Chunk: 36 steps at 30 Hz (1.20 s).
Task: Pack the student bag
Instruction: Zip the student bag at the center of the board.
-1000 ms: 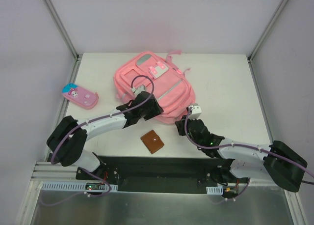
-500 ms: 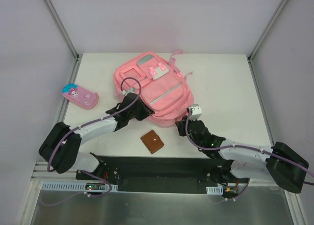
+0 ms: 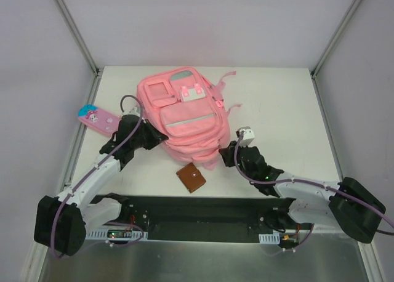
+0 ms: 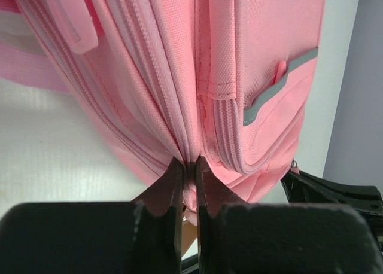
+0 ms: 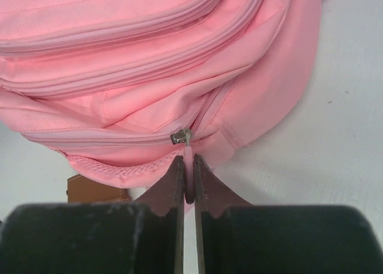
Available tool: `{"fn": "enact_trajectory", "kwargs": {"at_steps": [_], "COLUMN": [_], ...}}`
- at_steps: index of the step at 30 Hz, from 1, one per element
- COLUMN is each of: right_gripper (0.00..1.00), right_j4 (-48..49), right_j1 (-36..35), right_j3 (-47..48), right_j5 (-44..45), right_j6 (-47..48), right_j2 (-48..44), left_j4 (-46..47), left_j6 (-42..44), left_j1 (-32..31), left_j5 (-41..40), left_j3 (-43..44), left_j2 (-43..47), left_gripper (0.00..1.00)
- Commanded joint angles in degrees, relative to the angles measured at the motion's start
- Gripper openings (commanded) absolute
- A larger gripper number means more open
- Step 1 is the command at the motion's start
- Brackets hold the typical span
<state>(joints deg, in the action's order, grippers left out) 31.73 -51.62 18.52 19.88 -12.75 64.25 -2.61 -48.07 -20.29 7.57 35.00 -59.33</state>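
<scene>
The student bag is a pink backpack lying face up mid-table, its grey-green patch at the far end. My left gripper is at the bag's near-left edge. In the left wrist view the left gripper is shut on a bunched fold of the bag's fabric beside a zip seam. My right gripper is at the bag's near-right corner. Seen from the right wrist, the right gripper is shut on the pink zipper pull, just under the metal slider of a shut zip.
A brown wallet lies on the table just in front of the bag, between the two arms; its far corner is close to the bag's near edge. A small pink cartoon pencil case lies to the left, close behind the left arm.
My left gripper has shut on the bag's fabric and swung left, dragging and turning the bag leftward. The right gripper stayed shut on the zipper pull, shifting only slightly.
</scene>
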Motion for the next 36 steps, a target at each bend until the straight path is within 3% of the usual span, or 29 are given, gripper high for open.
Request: {"fn": "enact_trajectory", "kwargs": {"at_steps": [1,3,6,8,9,12,16,17,23,27,32,36], "right_gripper": [0.01,0.0,0.01,0.0,0.0,0.0,0.0,0.0,0.0,0.0,0.0,0.01], "right_j4": [0.1,0.2,0.4,-0.2,-0.2,-0.2,0.4,0.7,1.7,-0.5,-0.5,0.2], "right_j1": [2.9,3.4,3.5,3.4,3.1,0.9,-2.3,-3.0,-3.8,-4.5,-4.6,-5.1], "right_j3": [0.5,0.6,1.3,2.6,3.1,5.1,7.8,8.2,9.7,12.2,13.3,14.3], "right_j5": [3.3,3.0,0.7,-1.9,-2.6,-3.1,-2.2,-1.9,-0.8,-1.2,-0.7,-1.6], "right_j6": [2.6,2.6,3.2,3.0,2.6,2.1,2.3,2.1,2.5,4.7,4.1,4.4], "right_j2": [0.9,1.2,1.4,1.8,2.4,4.1,6.5,6.7,4.9,5.4,7.4,8.7], "left_j4": [-4.8,-5.6,-5.6,-3.9,-3.3,-1.7,-1.3,-1.3,-1.1,-3.3,-18.0,-18.0], "left_j6": [6.4,6.4,6.4,6.1,5.5,3.7,0.3,-0.8,-9.7,-12.2,-12.7,-17.7], "left_j1": [9.2,13.0,14.8,14.8,14.8,14.3,8.3,4.2,-6.5,-8.8,-10.4,-11.3], "left_j5": [1.5,3.3,6.1,10.4,11.4,15.0,12.8,11.8,7.0,5.3,-3.4,-6.2], "left_j3": [0.6,0.4,0.5,1.1,1.1,2.0,3.0,2.9,-1.2,-3.9,-0.6,-3.8], "left_j2": [3.6,3.9,4.0,3.4,3.4,4.3,7.0,7.7,9.8,13.6,17.4,16.4], "left_gripper": [0.0,0.0,0.25,0.46,0.61,0.77,0.87,0.89,0.89,0.88,0.93,0.95]}}
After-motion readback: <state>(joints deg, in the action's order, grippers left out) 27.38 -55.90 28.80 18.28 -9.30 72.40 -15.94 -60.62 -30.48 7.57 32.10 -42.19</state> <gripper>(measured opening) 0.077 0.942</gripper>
